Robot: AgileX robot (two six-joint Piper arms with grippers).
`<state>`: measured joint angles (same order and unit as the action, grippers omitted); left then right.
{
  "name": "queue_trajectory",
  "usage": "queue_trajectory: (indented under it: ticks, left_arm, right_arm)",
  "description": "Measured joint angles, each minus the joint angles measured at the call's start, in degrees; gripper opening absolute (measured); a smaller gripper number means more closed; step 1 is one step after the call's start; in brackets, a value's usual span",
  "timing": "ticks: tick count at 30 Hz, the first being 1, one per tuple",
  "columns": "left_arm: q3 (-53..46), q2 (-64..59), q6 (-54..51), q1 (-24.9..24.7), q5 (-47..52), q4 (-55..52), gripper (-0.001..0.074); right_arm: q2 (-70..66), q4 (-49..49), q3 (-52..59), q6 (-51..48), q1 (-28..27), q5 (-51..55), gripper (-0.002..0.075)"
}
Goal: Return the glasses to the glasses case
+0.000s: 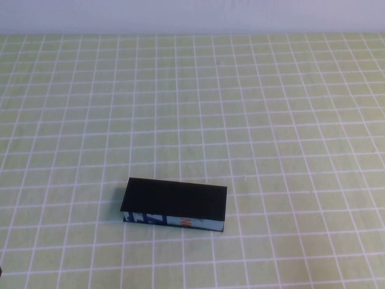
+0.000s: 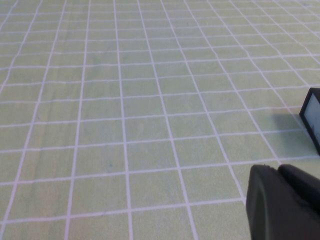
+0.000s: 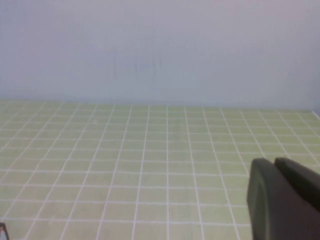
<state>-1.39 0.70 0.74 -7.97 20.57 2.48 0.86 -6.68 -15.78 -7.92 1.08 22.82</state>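
Observation:
The glasses case lies on the green checked mat at the front, a little left of centre, with its black flap lid down and its blue, white and orange front edge facing me. One corner of it shows in the left wrist view. The glasses are out of view. Neither arm shows in the high view. My left gripper is shut and empty, low over the mat, left of the case. My right gripper is shut and empty, above the mat and facing the back wall.
The green mat with white grid lines covers the whole table. A pale wall stands behind its far edge. A small dark object shows at the edge of the right wrist view.

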Motion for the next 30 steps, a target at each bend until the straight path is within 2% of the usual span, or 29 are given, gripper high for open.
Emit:
queue_trajectory:
  ticks: [16, 30]
  left_arm:
    - [0.00, 0.00, 0.00, 0.00, 0.00, 0.00, -0.0004]
    - [0.00, 0.00, 0.00, 0.00, 0.00, 0.00, -0.0004]
  right_arm:
    - [0.00, -0.60, 16.74, 0.00, 0.00, -0.40, -0.0018]
    - [0.00, -1.87, 17.25, 0.00, 0.00, -1.92, -0.0018]
